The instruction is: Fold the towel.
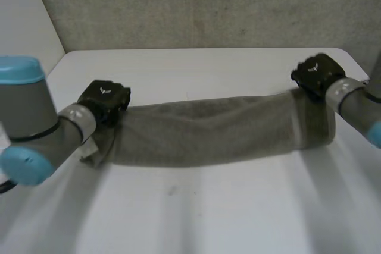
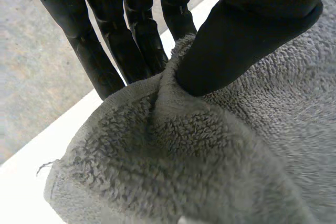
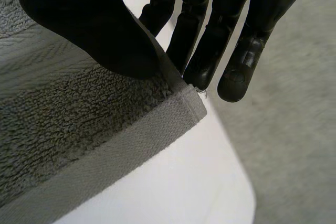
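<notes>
At towel [image 1: 208, 132] ends: left robot hand [image 1: 105, 100], right robot hand [image 1: 315, 74] pinching.

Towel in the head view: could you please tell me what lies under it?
The white table shows round the towel; the left hand and right hand pinch its ends. Anything beneath is covered.

White table [image 1: 196, 218]; grey towel [image 1: 208, 132] stretched across it, partly resting on surface
</notes>
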Controlling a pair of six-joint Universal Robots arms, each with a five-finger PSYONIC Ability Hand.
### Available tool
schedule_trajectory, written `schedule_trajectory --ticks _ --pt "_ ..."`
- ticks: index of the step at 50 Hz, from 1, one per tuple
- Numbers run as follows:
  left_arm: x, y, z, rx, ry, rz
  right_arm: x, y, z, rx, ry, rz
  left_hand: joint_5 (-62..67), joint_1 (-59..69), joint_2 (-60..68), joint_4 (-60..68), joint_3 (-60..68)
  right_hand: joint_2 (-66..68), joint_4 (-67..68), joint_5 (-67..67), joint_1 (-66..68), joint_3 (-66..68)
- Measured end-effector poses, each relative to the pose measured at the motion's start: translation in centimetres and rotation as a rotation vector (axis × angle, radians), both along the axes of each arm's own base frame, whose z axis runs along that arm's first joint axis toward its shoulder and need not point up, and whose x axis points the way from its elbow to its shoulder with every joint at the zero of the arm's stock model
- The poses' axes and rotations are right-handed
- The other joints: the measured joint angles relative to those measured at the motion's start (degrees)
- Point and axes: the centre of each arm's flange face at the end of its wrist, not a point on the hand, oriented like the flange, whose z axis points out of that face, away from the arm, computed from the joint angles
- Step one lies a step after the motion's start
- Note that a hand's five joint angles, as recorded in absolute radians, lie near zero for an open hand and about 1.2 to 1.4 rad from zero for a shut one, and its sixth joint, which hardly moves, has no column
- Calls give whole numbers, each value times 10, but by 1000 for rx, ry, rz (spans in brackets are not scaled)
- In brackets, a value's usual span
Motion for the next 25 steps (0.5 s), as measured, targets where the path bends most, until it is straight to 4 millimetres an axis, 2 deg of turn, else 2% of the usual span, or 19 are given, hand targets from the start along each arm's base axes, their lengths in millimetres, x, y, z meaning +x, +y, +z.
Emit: schedule_trajectory --ticks 1,2,6,8,11,19,25 --pt "0 0 0 0 0 0 0 0 0 0 0 0 0 0 0 0 0 0 0 0 0 0" --pt "-5 -17 -4 -21 6 3 7 -14 -3 -42 -23 1 0 0 0 0 0 0 0 0 0 0" --pt "-13 -45 -11 -58 17 7 18 -36 -11 -103 -53 3 0 0 0 0 0 0 0 0 0 0" --pt "-14 -49 -13 -63 18 8 20 -40 -13 -111 -56 4 0 0 0 0 0 0 0 0 0 0" --pt "-20 -69 -25 -79 23 9 28 -57 -24 -143 -63 0 1 0 0 0 0 0 0 0 0 0" --pt "-23 -80 -38 -77 20 8 38 -68 -44 -153 -56 7 1 0 0 0 0 0 0 0 0 0" --pt "-24 -82 -41 -80 19 7 39 -71 -55 -142 -52 11 1 0 0 0 0 0 0 0 0 0"
